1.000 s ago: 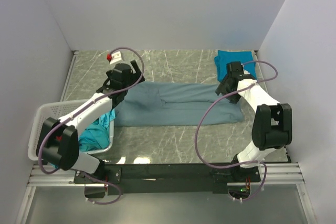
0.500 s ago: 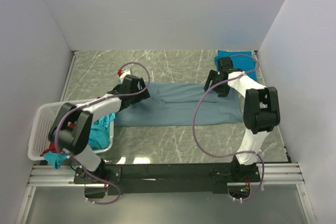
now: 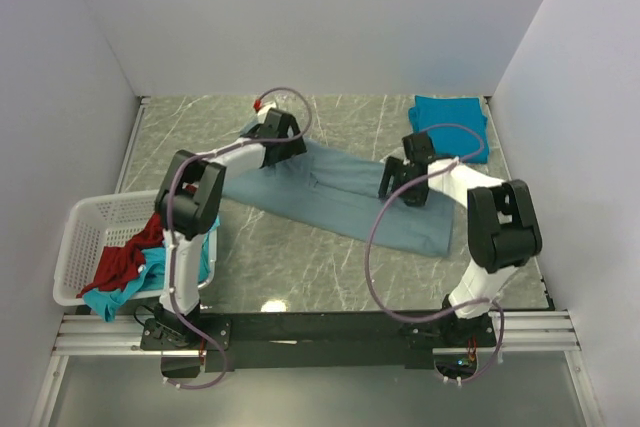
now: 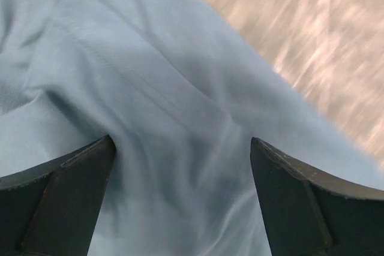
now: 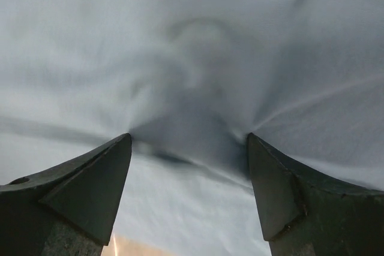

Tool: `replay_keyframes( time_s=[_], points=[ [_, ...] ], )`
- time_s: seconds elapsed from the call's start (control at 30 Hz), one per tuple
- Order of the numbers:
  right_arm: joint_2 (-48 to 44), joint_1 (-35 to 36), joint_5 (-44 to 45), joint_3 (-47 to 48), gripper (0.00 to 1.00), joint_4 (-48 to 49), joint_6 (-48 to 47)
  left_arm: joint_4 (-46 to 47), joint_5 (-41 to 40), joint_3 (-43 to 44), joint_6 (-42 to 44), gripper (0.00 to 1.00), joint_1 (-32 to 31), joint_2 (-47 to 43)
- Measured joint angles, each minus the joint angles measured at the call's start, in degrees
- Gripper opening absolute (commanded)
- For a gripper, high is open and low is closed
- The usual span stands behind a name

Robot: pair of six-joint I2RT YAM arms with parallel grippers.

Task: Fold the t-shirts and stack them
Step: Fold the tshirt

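A large pair of grey-blue trousers lies spread on the table, running slantwise from back left to front right. My left gripper [image 3: 288,144] is down on its back-left end. In the left wrist view that gripper [image 4: 180,148] is open, both tips pressing the cloth [image 4: 180,58]. My right gripper [image 3: 396,183] rests on the trousers' right half. It [image 5: 189,142] is open too, its fingertips dug into creased cloth [image 5: 180,40]. A folded teal-blue t-shirt [image 3: 455,122] lies at the back right.
A white lattice basket [image 3: 80,217] stands at the front left with a red shirt [image 3: 125,257] and a turquoise one [image 3: 110,297] heaped inside. White walls close in the marbled table [image 3: 300,267] on the left, back and right.
The grey-blue trousers have swung from lying level to lying slantwise. My left gripper moved back and to the right, and the right gripper moved left and nearer. The red shirt in the basket now shows.
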Motion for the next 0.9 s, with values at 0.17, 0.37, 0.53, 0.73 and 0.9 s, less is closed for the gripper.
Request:
replay_keyframes(
  time_s=[0.17,0.37,0.53,0.73,0.9],
  points=[
    [-9.22,9.97,-1.42,-11.02,0.85,1.9,2.89,-0.98,3.23,18.27,1.73,0.99,0.31,12.04],
    [-14.71,28.61,-7.34,-18.38,0.86,8.61,11.5,6.19,14.14,26.95,2.25,0.99,0.44,19.47],
    [-11.19,40.3,-9.97,-14.51,0.86,8.02,14.93,10.58,21.9,36.87,0.35,0.99,0.31,27.21],
    [-9.7,45.9,-9.35,-10.95,0.86,3.21,15.13,16.11,26.29,43.82,-1.84,0.99,0.22,33.4],
    [-11.19,45.88,-6.93,-10.95,0.86,1.03,15.1,17.84,27.28,47.15,-2.75,1.0,0.22,36.06]
  ],
)
